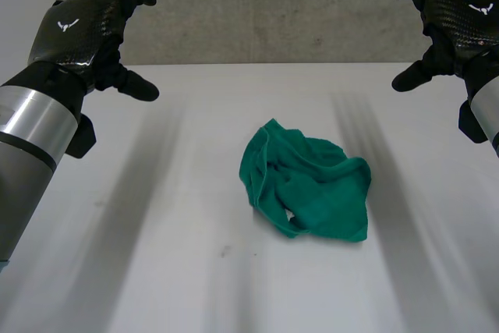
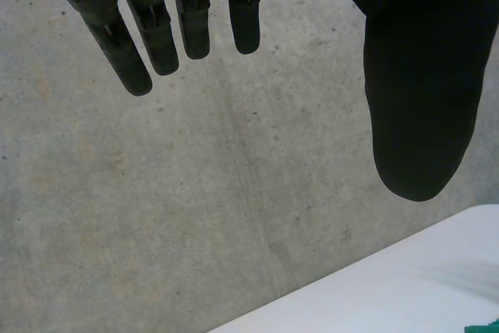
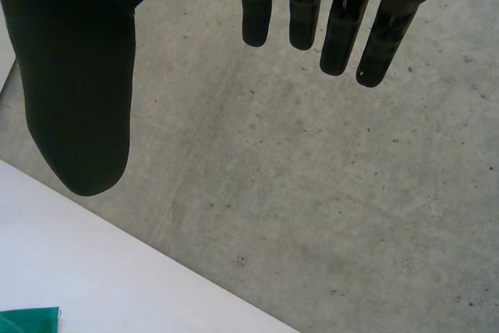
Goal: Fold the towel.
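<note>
Two risks stand out, judging from how things lie: the green towel (image 1: 308, 189) sits in a crumpled heap near the middle of the white worktop (image 1: 156, 271) with no corner or edge plainly laid out, so a reach from the left could catch a bunched fold instead of a corner and drag the whole heap along, while a reach from the right into the same heap could take several layers at once and leave the cloth twisted rather than spread flat for folding. The left robot hand (image 1: 78, 25) hangs in the air over the far left of the worktop, well apart from the towel, its fingers (image 2: 156, 37) straight and set wide from the thumb (image 2: 417, 83), holding and touching nothing. Between the two lies the towel, untouched. The right robot hand (image 1: 460, 13) hovers over the far right, also well apart from the cloth, its own fingers (image 3: 343, 29) extended, thumb (image 3: 78, 99) held wide, empty
</note>
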